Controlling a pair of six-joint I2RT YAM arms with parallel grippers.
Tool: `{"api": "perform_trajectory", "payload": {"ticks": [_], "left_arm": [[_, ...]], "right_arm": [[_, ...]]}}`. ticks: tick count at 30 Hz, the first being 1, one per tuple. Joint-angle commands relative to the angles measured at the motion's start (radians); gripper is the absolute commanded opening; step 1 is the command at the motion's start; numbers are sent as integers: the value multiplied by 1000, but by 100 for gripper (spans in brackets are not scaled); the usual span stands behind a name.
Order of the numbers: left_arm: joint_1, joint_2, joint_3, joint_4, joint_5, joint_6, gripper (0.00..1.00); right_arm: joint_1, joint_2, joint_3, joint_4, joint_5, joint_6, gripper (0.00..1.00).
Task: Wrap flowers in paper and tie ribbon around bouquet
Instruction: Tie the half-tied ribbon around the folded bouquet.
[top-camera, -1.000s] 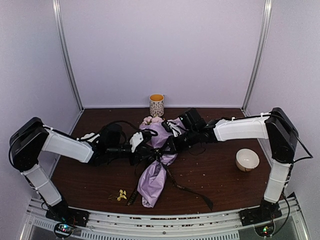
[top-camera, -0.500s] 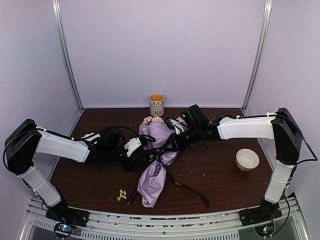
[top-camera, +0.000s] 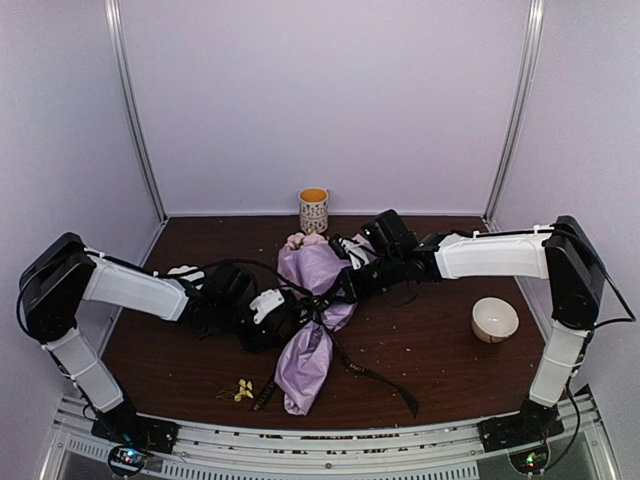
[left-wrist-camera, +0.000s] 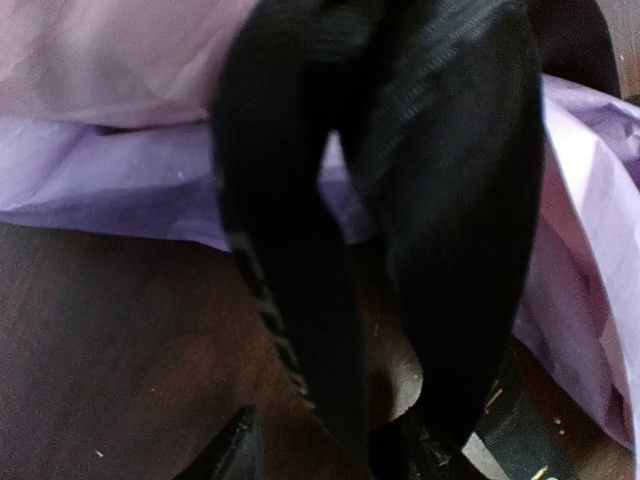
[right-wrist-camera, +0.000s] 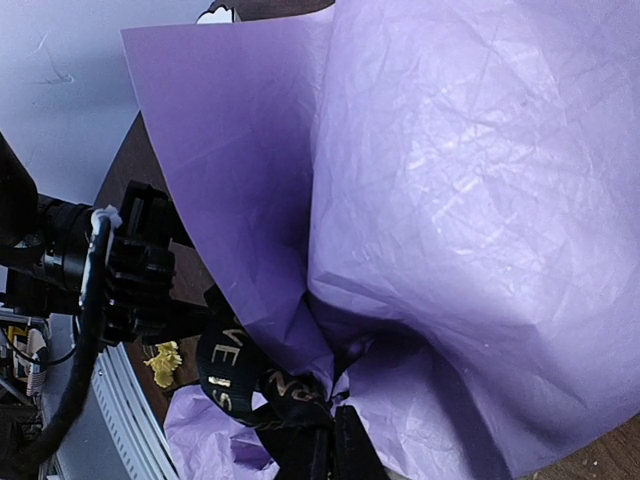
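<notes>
At table (top-camera: 450, 375) middle, from above, can see the bouquet (top-camera: 308, 345) lying slanted, left gripper (top-camera: 292, 310) and right gripper (top-camera: 336, 293) both at its waist. By left wrist, black ribbon (left-wrist-camera: 450, 200) looping over lilac paper (left-wrist-camera: 120, 170), fingers (left-wrist-camera: 235, 452) apart around one strand. By right wrist, fingers (right-wrist-camera: 348, 455) pinched together on the lettered ribbon at the neck.

looped ribbon (left-wrist-camera: 450, 200) (blurred) over lilac paper (left-wrist-camera: 120, 170)

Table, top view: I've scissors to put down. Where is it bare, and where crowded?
Bare: front right, between the ribbon tail and the bowl; back left, between the mug and the left arm. Crowded: the middle, where left claw and right claw meet at the bouquet.
</notes>
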Motion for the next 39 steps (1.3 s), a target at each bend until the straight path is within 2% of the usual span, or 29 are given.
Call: {"api": "perform_trajectory", "payload": {"ticks": [1,5,7,21,24,28,39], "left_arm": [[6,-4,12,43,0,-2,35],[6,-14,-5,56,-20,-5,8],[6,-20,-11,51,-43,-14,0],[32,-65,-22,-40,-154,-56,0],[30,-79,-11,-65,-148,-55,0],[24,-95,77,-163,-130,-26,0],[-32,-136,123,-198,-151,6,0]], "right_arm": [[3,-30,10,-5,24,-6,5],[2,-40,10,-30,62,-8,4],[1,-49,10,-43,86,-13,0],[1,-129,-23,-130,231,-67,0],[4,-123,-22,-129,214,-69,0],[32,-83,42,-145,197,-86,0],[73,-15,157,-164,170,-90,0]]}}
